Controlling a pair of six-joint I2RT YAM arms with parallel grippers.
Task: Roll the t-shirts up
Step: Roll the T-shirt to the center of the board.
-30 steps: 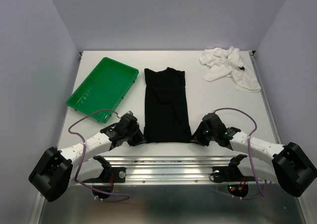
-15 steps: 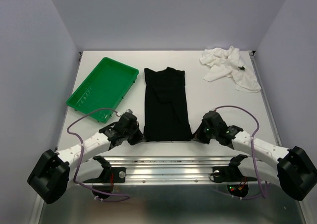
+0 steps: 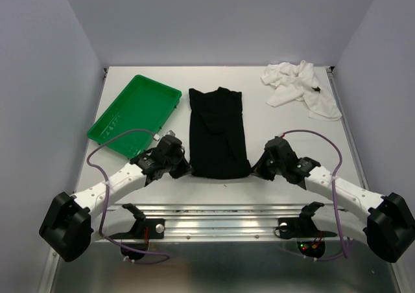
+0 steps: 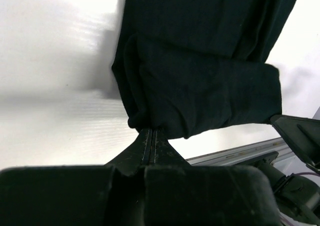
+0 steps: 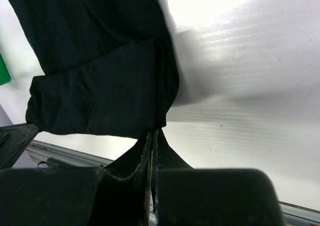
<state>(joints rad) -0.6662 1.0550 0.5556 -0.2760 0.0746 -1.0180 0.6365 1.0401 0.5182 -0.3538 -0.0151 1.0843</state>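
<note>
The green tray [image 3: 133, 116] lies at the left side of the desk [image 3: 272, 128]. The left tool [image 3: 184, 170], its fingers [image 4: 147, 141] pressed together, pinches the near-left corner of the black t-shirt [image 3: 217, 128]. This shirt lies as a long folded strip at desk centre, with its near end turned over onto itself. The right tool [image 3: 257, 169] likewise clamps the near-right corner, jaws closed on cloth. The white t-shirt [image 3: 300, 85] lies crumpled at the far right corner, well apart.
</note>
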